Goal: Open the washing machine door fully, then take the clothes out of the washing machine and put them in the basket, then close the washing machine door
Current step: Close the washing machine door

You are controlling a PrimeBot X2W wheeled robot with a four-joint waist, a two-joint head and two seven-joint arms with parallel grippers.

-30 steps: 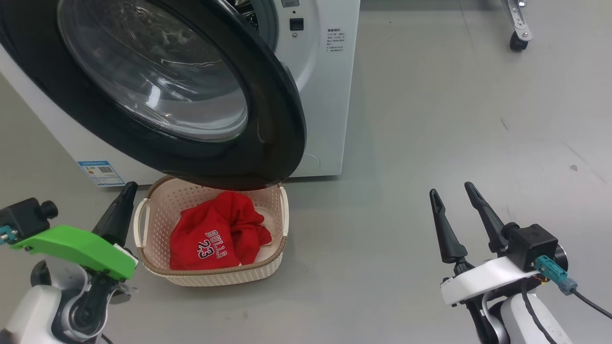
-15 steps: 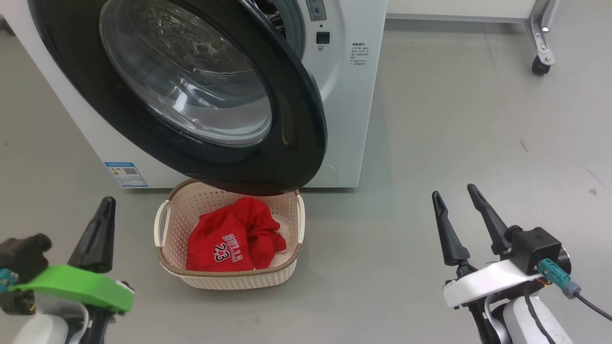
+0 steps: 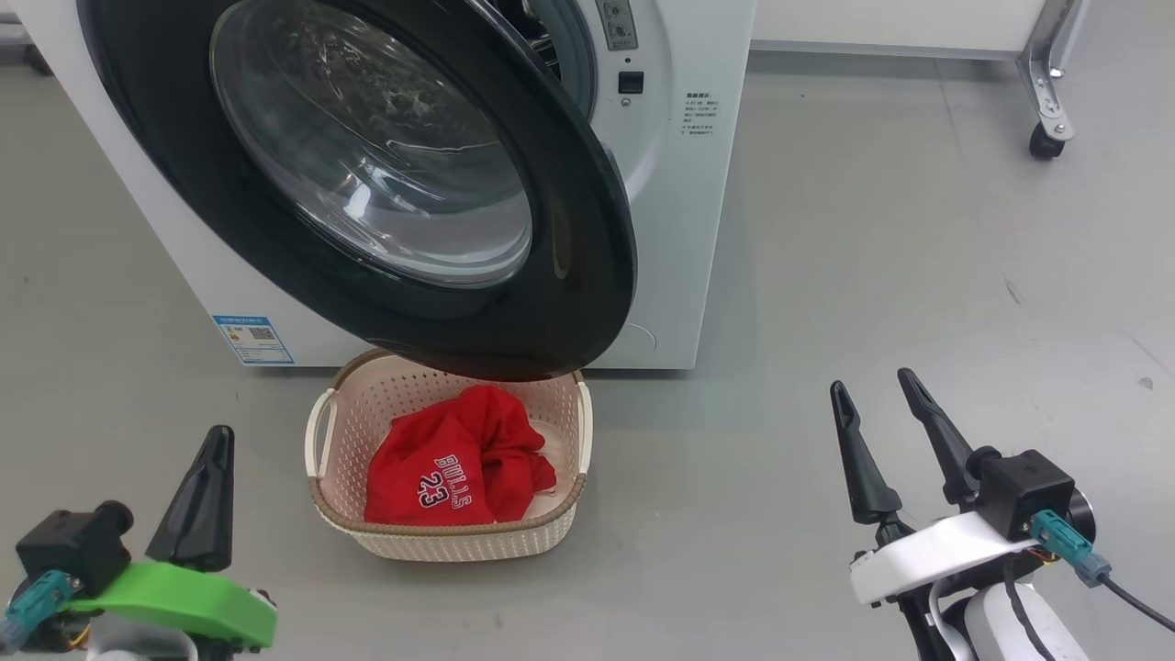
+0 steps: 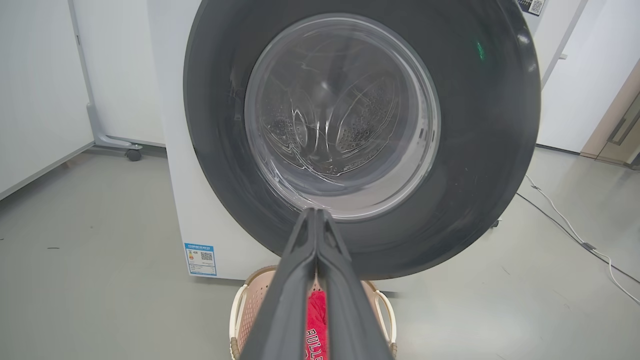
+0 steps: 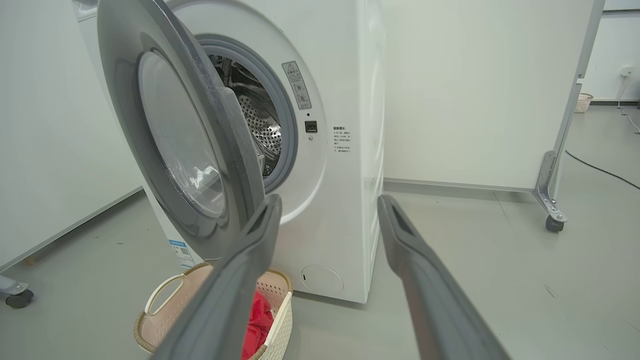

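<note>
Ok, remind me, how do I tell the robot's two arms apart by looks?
The left gripper has two long, tapered black fingers on a bright green bracket. The right gripper has the same fingers on a white bracket. Each carries a black camera block with a teal connector; a black cable trails from the right one.

A white screen panel [image 5: 475,90] stands upright on the grey floor [image 3: 872,229], carried at its right end by a metal leg [image 5: 547,185] with a black wheel [image 5: 551,223] under it. Past that end of the panel a black cable [image 5: 600,170] trails over the floor, and a small pale tub [image 5: 582,102] sits far back by the wall. On the floor in front of the panel lie a short dark scuff [image 3: 1012,292] and a small dark spot [image 3: 1145,383], both well apart from its wheel.
</note>
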